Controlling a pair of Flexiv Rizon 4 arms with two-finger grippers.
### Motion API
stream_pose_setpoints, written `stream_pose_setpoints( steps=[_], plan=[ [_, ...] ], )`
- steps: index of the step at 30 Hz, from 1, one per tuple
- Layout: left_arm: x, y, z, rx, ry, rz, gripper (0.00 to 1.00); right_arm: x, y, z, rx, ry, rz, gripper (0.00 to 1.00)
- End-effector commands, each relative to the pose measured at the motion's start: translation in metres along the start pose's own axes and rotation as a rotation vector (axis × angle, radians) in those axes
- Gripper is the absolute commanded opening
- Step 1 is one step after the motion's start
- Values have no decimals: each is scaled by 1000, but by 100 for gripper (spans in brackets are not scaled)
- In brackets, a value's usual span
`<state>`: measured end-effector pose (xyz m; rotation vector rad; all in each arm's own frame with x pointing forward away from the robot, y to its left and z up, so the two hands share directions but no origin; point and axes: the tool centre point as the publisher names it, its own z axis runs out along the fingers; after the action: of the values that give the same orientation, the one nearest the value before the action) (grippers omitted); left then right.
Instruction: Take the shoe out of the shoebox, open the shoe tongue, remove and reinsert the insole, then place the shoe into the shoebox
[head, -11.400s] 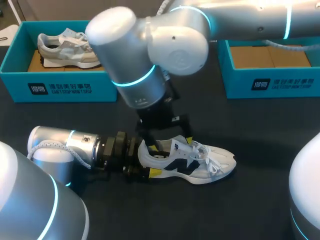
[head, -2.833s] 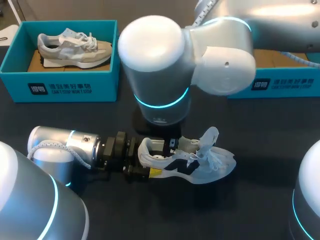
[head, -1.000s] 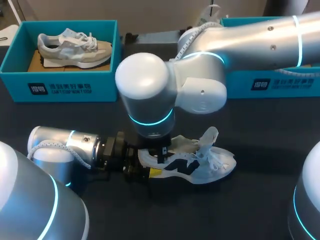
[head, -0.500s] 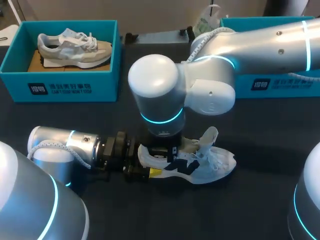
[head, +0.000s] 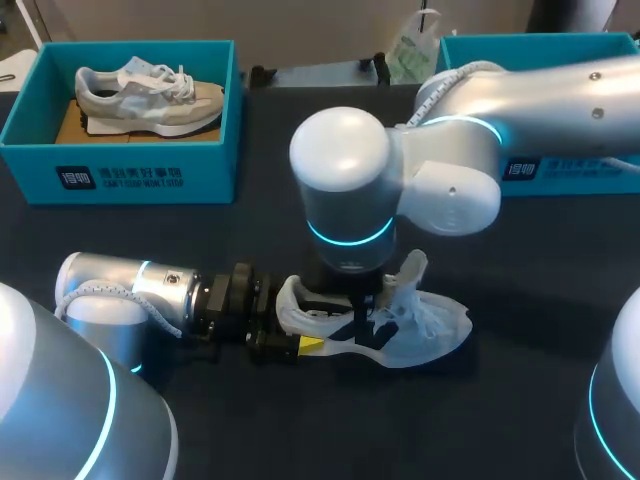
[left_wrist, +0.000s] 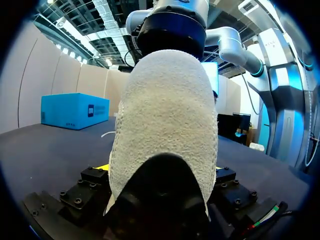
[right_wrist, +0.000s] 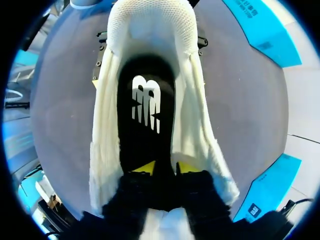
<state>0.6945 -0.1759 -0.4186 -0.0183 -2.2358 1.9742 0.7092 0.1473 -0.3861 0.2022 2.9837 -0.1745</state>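
Head: shoe (head: 400, 325) upright on its sole, table (head: 500, 400) front-middle, tongue (head: 412, 268) lifted. left gripper (head: 290, 345) clenched on heel (head: 285, 305), same as before. My right arm (head: 400, 190) shifted toward tongue since half a second ago, wrist above shoe opening.
Left wrist: heel (left_wrist: 165, 125) fills gap between fingers.
Right wrist: right gripper (right_wrist: 166, 167) down inside shoe over black insole (right_wrist: 145, 115); can't tell if clenched.

My left arm (head: 130, 290) is lying low along the desk (head: 500, 410), left tool (head: 300, 323) clamping the heel of the shoe (head: 430, 335) from both sides. My right arm (head: 450, 150) is hanging over the middle, right tool (right_wrist: 165, 167) pointing down into the shoe.
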Motion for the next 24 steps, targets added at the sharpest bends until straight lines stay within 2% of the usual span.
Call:
stream_pose_setpoints(
  steps=[1,15,20,24],
  plan=[
    [0,1,0,0,-3,0,0,0,-6,3,-9,8,0,39],
    [0,1,0,0,-3,0,0,2,-3,30,-21,136,-6,44],
    [0,1,0,0,-3,0,0,10,-1,35,-4,203,-12,47],
    [0,1,0,0,-3,0,0,18,0,36,1,247,-27,44]
  ],
)
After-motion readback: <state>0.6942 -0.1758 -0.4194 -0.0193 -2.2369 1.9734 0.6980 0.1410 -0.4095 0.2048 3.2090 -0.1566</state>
